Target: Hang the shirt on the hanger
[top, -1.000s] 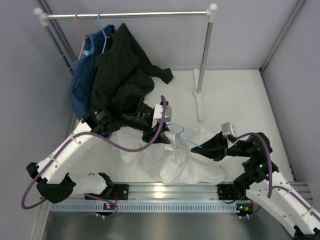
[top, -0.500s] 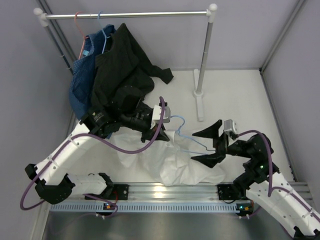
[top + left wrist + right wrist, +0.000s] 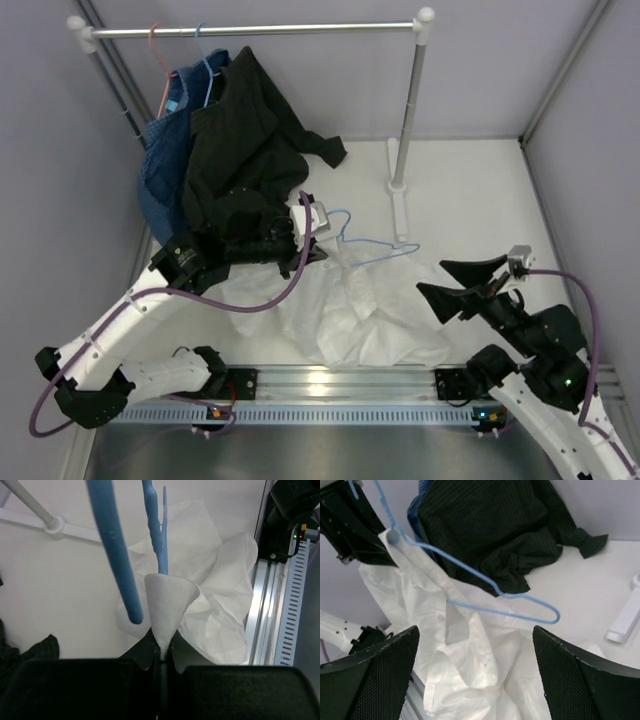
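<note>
L gripper (image 3: 162,655): clamped tight on a pinch of the shirt (image 3: 370,330). The cloth puckers into a little cone just above the jaws.
Hanger (image 3: 121,570): one end runs into that cone. Can't tell if the wire's in the pinch too. It's up off the table (image 3: 470,190), and the other shoulder end pokes out bare toward the R side.
R gripper (image 3: 458,285): wide open, nothing in it, just R of the heap and apart from the hanger's bare end.
Shirt, where: mostly a crumpled heap on the table betw. the two arms, w/ one bit lifted by the L gripper.
Handling: looks thin, limp and light, so it won't keep any shape. It'll prob. bunch and slide on smooth wire. The wire looks springy and likely to swing.
Where to grab: I'd go for the collar/shoulder edge nearest the bare end, one layer only.
Behind: black garment (image 3: 240,140), best kept clear of.
</note>
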Robot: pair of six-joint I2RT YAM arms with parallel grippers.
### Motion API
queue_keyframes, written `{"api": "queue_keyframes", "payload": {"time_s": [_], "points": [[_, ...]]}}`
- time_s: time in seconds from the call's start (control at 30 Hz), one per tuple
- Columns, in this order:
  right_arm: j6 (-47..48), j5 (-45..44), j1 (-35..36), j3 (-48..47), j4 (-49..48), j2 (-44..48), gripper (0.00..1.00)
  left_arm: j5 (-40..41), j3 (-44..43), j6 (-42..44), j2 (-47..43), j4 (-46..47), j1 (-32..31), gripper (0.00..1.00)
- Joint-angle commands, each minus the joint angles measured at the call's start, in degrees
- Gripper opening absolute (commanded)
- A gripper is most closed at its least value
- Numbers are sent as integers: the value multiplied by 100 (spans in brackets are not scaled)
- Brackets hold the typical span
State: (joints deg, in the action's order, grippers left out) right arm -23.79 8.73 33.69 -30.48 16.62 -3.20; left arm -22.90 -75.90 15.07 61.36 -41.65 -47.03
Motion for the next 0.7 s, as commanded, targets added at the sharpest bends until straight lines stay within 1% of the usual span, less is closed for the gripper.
{"api": "queue_keyframes", "payload": {"time_s": [0.0, 0.03, 0.07, 0.1, 0.17, 0.2, 0.27, 0.3, 0.37, 0.4, 0.5, 0.53, 0.57, 0.6, 0.63, 0.67], "points": [[-389, 591, 41, 190, 395, -294, 89, 286, -56, -250, -55, 860, 18, 0], [-424, 751, 41, 270, 316, -504, 83, 286, -83, -250, -2, 860, 18, 0], [-546, 1040, 41, 375, 19, -567, 81, 407, -100, -285, 33, 869, 18, 0], [-661, 1139, 41, 646, -192, -628, 79, 557, -144, -364, 60, 904, 18, 0], [-959, 1384, 41, 1094, -649, -725, 79, 742, -171, -487, 86, 957, 27, 0], [-978, 1446, 41, 1201, -1113, -978, 80, 751, -171, -514, 78, 1009, 35, 0], [-952, 1439, 41, 1325, -1415, -1339, 81, 751, -188, -627, 25, 1062, 36, 0], [-917, 1438, 41, 1343, -1712, -1732, 82, 682, -197, -654, 7, 1088, 44, 0], [-812, 1360, 58, 1378, -2056, -2112, 84, 532, -215, -672, -63, 1097, 44, 0], [-777, 1359, 50, 1378, -2336, -2506, 86, 410, -215, -689, -98, 1115, 44, 0], [-697, 1482, 50, 1422, -2803, -3114, 86, 260, -215, -707, -168, 1124, 44, 0], [-706, 1526, 50, 1457, -3153, -3195, 85, 224, -206, -716, -186, 1124, 44, 0], [-775, 1622, 50, 1544, -3339, -3274, 84, 241, -189, -725, -195, 1124, 44, 0], [-820, 1693, 58, 1597, -3550, -3353, 77, 259, -180, -716, -204, 1124, 44, 0], [-890, 1745, 50, 1641, -3865, -3388, 72, 277, -162, -725, -221, 1124, 44, 0], [-917, 1763, 50, 1685, -3955, -3415, 68, 286, -153, -725, -230, 1124, 44, 0]]}}
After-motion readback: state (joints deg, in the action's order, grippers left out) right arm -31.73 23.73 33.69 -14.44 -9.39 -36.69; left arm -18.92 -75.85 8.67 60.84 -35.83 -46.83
